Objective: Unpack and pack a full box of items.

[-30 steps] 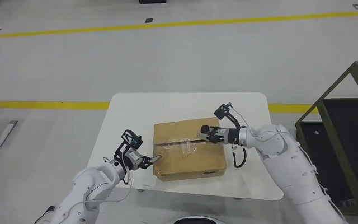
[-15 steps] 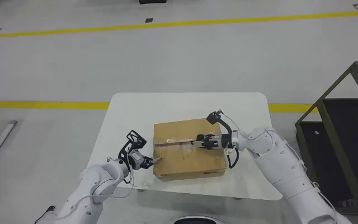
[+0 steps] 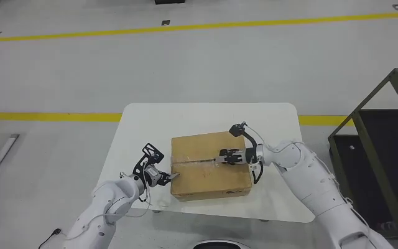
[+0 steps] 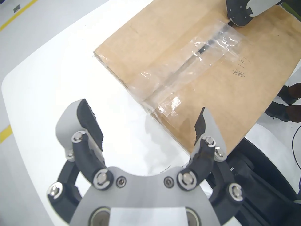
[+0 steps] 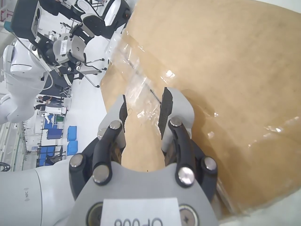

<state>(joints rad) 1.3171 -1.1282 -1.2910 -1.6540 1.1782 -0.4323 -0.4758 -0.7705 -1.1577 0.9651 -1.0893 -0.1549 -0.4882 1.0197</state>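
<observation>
Cardboard box [image 3: 211, 173], brown, flaps shut, sits mid-counter [image 3: 205, 115], its long axis running across from one arm to the other. Clear tape [image 4: 188, 71], glossy and wrinkled, covers the centre seam along that same axis and folds over the short end facing the left arm.

We note the right gripper [image 5: 144, 99] low over the lid, its fingers parted by a moderate gap that straddles the seam. In the left wrist view one dark pad looks to touch the cardboard at the tape's far end. We find the left gripper [image 4: 143, 111] just beside the box's short end, spread wide, holding nothing, in line with the seam where the tape wraps down.

We judge the right arm nearer the work. The tape lies straight ahead of its fingertips, so a peel would run along the seam toward the left arm.

Box surface is matte and flat, with square edges. Counter is white and smooth, with rounded corners.
</observation>
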